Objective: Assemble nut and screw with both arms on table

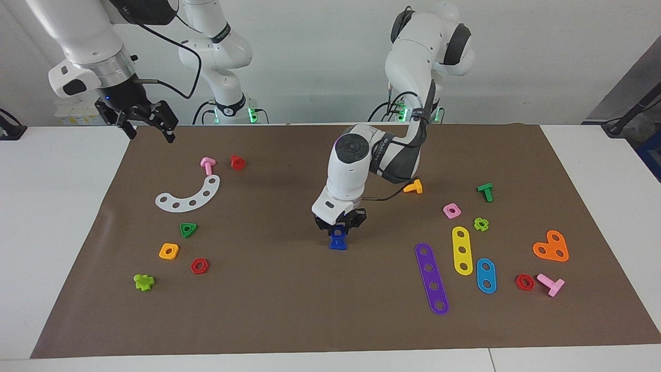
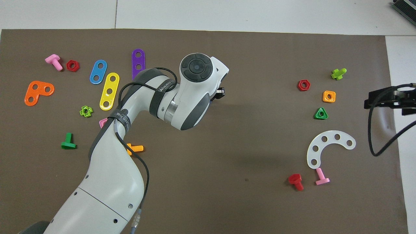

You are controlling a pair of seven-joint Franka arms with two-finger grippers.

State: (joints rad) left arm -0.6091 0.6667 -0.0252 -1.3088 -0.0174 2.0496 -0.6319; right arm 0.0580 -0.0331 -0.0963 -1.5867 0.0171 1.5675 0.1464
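Facing view: left hand (image 1: 340, 226) clamped on blue screw (image 1: 338, 238) mid-mat; right hand (image 1: 150, 125) raised, fingers spread; no legible writing.

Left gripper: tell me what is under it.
The left gripper is down at mid-mat over dark-blue plastic: the screw, which meets the brown mat. The nut cannot be told apart. From overhead the arm covers it all.
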